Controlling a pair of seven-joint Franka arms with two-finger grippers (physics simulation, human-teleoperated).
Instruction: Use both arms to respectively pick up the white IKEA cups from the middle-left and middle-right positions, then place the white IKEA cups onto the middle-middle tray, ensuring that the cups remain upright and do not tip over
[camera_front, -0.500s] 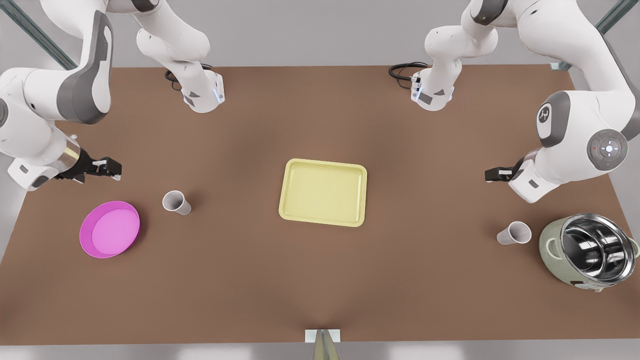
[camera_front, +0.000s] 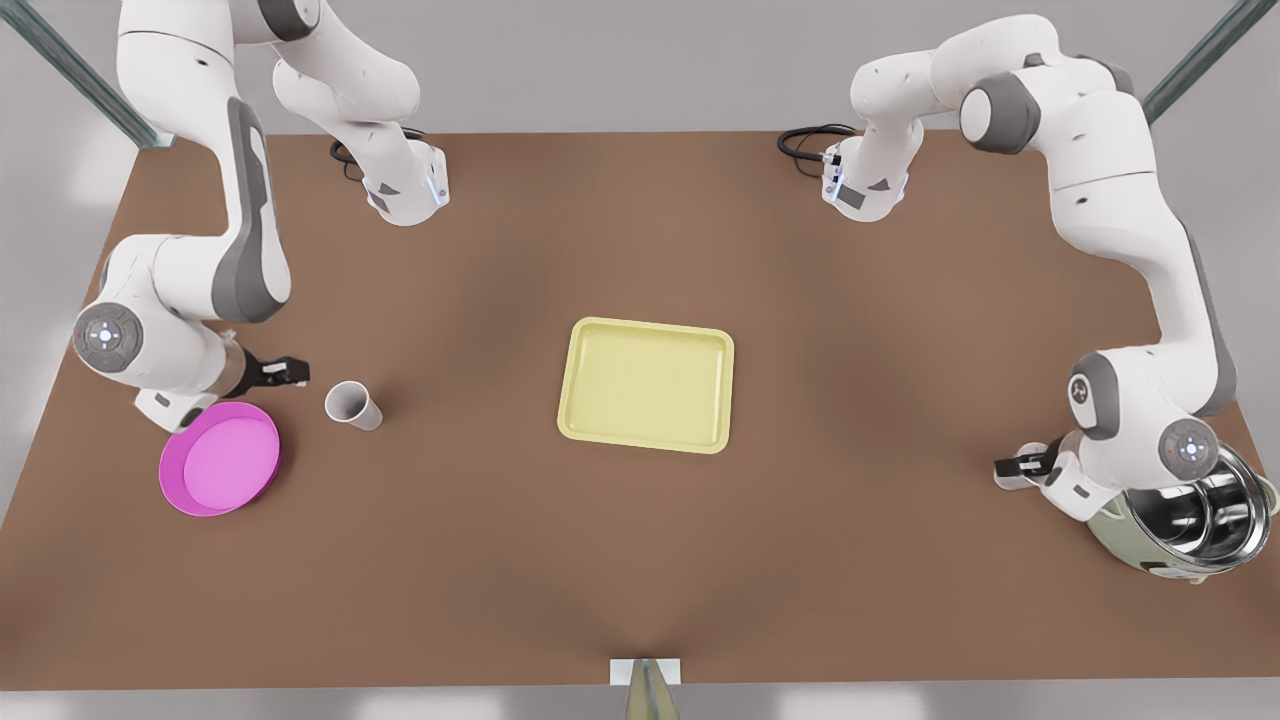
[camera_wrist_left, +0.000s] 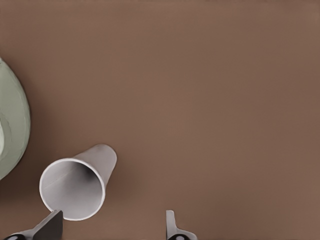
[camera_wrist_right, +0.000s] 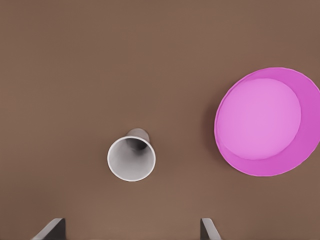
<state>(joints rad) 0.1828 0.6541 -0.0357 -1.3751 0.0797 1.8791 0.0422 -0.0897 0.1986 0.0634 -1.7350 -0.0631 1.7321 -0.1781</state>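
One white cup (camera_front: 352, 405) stands upright at the front view's left, and my right gripper (camera_front: 292, 371) hovers open just beside it, toward the pink bowl. In the right wrist view that cup (camera_wrist_right: 131, 157) sits ahead of the open gripper (camera_wrist_right: 129, 229), centred between the fingers. At the front view's right my left gripper (camera_front: 1008, 467) hangs over the other cup and hides most of it. The left wrist view shows this cup (camera_wrist_left: 80, 182) upright near one fingertip (camera_wrist_left: 50, 225) of the open gripper (camera_wrist_left: 111, 227). The pale yellow tray (camera_front: 648, 385) lies bare in the middle.
A pink round bowl (camera_front: 220, 458) sits close to the first cup, under the right arm's wrist. A pale green steel-lined pot (camera_front: 1190, 520) stands right beside the left arm's wrist and the second cup. Brown table stretches between the cups and the tray.
Both arms have swung down and toward the table's near side. The right gripper has closed in on its cup, and the left gripper now covers the cup by the pot.
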